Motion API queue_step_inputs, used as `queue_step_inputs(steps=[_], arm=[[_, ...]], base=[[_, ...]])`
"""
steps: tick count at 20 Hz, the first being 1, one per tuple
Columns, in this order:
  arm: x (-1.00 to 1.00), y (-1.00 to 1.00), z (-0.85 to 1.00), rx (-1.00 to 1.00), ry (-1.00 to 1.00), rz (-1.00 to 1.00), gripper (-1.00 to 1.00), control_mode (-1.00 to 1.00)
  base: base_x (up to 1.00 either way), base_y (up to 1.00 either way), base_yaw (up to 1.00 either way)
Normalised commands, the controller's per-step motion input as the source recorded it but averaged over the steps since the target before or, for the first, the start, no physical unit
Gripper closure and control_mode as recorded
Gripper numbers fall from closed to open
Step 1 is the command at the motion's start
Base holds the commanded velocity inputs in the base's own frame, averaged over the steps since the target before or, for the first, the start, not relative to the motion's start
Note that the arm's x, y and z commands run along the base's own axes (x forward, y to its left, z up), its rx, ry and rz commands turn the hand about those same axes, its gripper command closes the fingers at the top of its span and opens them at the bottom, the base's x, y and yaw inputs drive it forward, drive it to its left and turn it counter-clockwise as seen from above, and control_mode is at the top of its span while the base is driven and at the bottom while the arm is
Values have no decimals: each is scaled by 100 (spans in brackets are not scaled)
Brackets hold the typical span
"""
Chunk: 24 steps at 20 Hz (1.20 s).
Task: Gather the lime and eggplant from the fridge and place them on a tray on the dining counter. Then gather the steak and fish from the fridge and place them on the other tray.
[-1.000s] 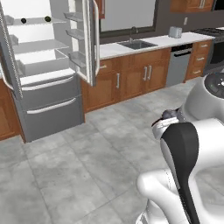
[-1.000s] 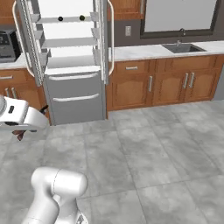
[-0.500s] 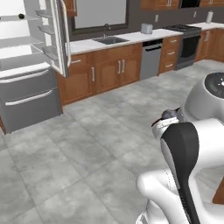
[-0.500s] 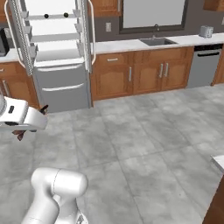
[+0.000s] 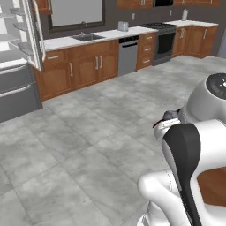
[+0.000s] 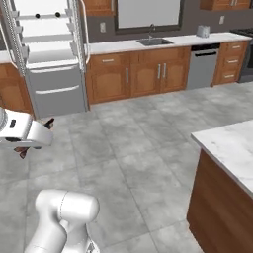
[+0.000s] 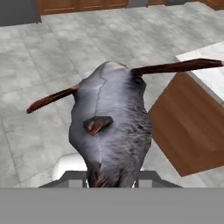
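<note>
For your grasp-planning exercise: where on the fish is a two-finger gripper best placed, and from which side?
Across the thick grey body of the fish, from the tail end, as the gripper has it now. The thin red-brown fins sticking out sideways look too slender to hold.

From my hand view both fingers show, one on each side of the fish's near end. In my right base view the dining counter is cut off by the right edge, and the fridge by the top. 2 dark specks on its top shelf are too small to identify.
</note>
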Motion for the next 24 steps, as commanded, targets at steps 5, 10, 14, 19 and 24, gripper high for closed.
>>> queue_step_inputs(steps=[5, 10, 14, 19, 24], arm=[[0, 0, 0, 0, 0, 0, 100, 100], [0, 0, 0, 0, 0, 0, 100, 100], [0, 0, 0, 0, 0, 0, 100, 100], [0, 0, 0, 0, 0, 0, 100, 100], [0, 0, 0, 0, 0, 0, 100, 100]], base=[[-100, -68, -17], [-100, -71, -17], [-100, -95, -13], [-100, -100, -10], [-71, -100, -8]])
